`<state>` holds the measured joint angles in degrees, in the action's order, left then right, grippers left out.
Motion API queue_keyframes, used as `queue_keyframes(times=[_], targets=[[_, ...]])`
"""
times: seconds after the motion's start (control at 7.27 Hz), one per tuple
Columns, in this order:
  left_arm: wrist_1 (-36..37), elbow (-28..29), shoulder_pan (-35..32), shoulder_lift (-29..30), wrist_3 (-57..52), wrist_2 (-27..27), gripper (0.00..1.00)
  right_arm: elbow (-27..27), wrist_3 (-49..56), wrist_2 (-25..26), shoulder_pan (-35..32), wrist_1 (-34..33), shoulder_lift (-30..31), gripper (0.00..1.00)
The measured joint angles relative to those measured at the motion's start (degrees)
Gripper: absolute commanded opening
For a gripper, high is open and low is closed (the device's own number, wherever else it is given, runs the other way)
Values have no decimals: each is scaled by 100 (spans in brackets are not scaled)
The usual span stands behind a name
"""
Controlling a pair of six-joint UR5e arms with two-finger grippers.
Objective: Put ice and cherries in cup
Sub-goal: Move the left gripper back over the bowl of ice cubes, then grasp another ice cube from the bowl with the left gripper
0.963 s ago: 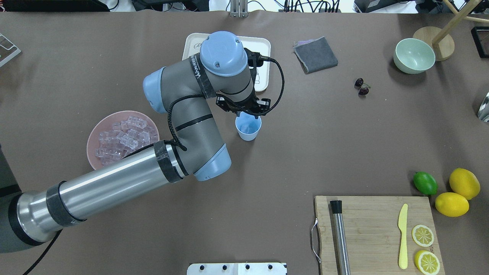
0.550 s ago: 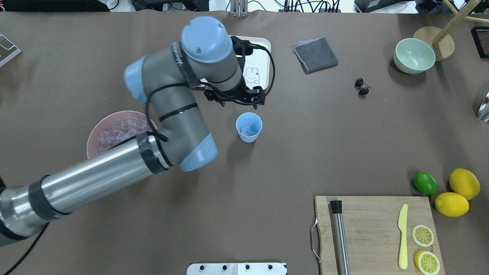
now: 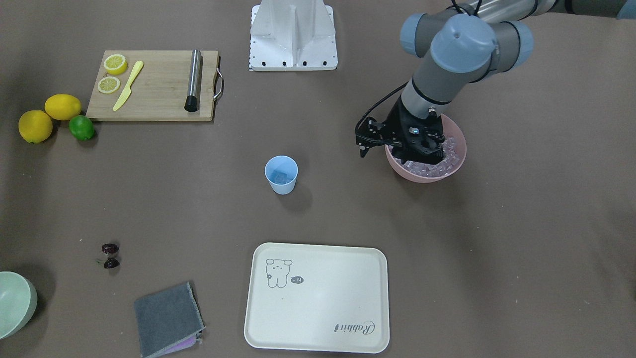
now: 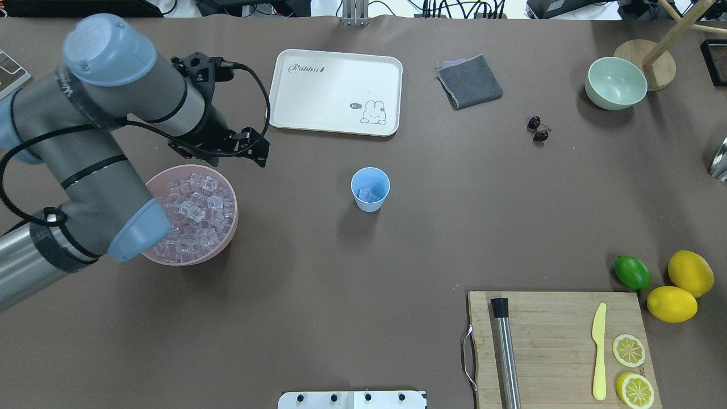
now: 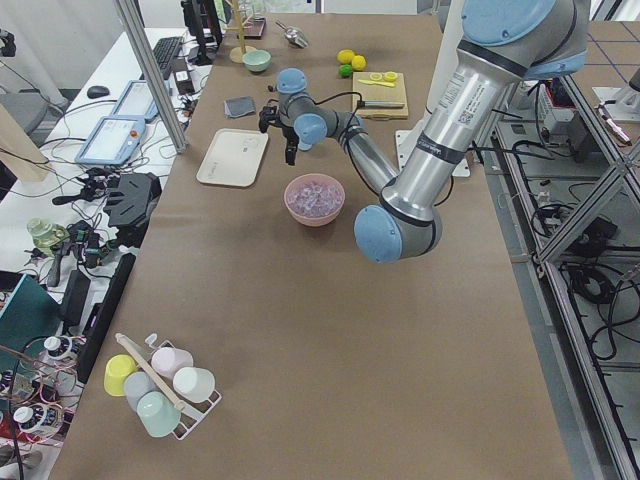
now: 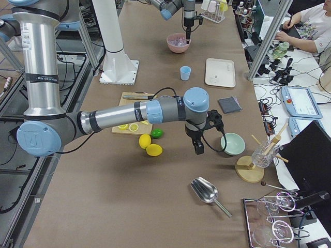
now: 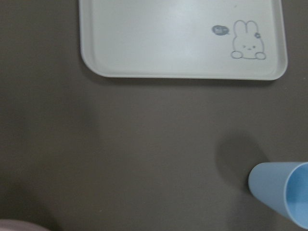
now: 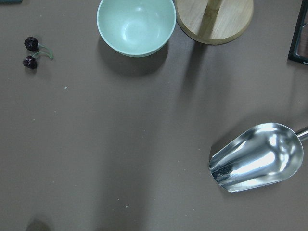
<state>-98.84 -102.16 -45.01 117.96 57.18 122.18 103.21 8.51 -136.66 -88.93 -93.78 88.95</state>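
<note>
L gripper (image 3: pixel 417 155) hangs over ice (image 4: pixel 193 218) in pink bowl (image 3: pixel 427 178), prob. to pick a cube; can't tell if fingers spread or closed. Cup (image 4: pixel 370 189) stands mid tabletop (image 4: pixel 397 255), well apart, one cube inside. Cherries (image 4: pixel 537 129) lie untouched near R gripper (image 6: pixel 199 147), whose state is also unclear

Seemingly "Rabbit" on the tray (image 4: pixel 332 99)
</note>
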Motion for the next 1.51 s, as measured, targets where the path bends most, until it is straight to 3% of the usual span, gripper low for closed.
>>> queue_keyframes(times=[0.41,1.38,1.51], targets=[[-338,-50,67,-671,32,-20,97,-6,-2,2,-1,0,-19,99],[-416,35,496,-905,82,-371,97,2,-7,-1,2,0,-3,99],[-411,38,513,-911,81,-397,93,-2,-7,-1,4,0,-2,99]])
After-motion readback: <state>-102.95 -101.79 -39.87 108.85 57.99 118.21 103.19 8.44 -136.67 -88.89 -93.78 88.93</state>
